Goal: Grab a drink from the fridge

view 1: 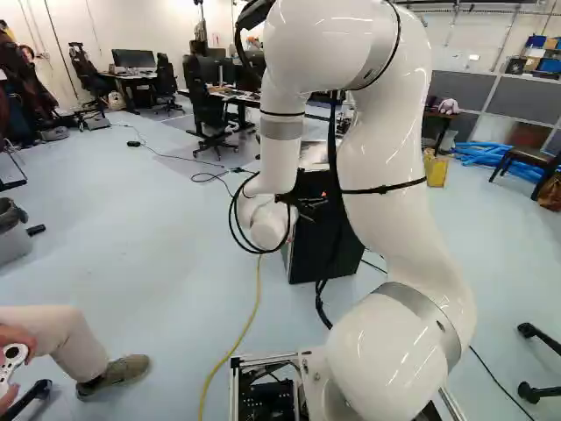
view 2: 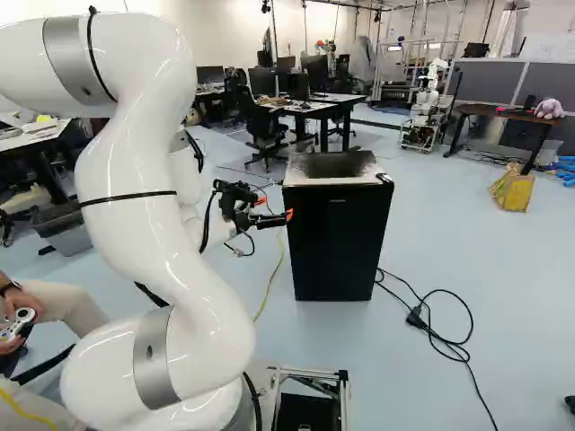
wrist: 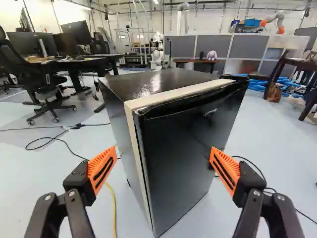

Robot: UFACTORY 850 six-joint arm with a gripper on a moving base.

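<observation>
The fingers (wrist: 102,169) stand spread wide, their orange pads facing each other with nothing pinched between them. Taking twelve as straight ahead of them, the near upright edge of the fridge (view 2: 332,242) lies at about twelve, in the gap; whether either finger touches it I cannot tell. That wide opening makes sense if the aim is to take or hook the edge of the door (wrist: 193,148), whose face runs off towards one o'clock, while the side panel (wrist: 120,129) runs back towards eleven.

The door looks shut, its pale strip (wrist: 178,93) following the top and the near edge. A small dark fitting (wrist: 235,78) sits at the far top corner, near one o'clock; if that is the hinge, the near edge is the one that swings, which would explain why the fingers come in here. The drink is out of sight, presumably behind the door, so opening comes first. A slick, flat face gives little to hold: pads could slide, or a hard push could shift the whole fridge.

Further out, with twelve now straight ahead of the base, the fridge stands on the floor at about twelve, door towards the base. The arm (view 2: 153,233) bends so the wrist reaches it from the eleven o'clock side, leaving the door some room to swing. A black power cord (view 2: 449,348) loops at one o'clock, a yellow cable (view 1: 252,307) runs at eleven; wheels should avoid both.
</observation>
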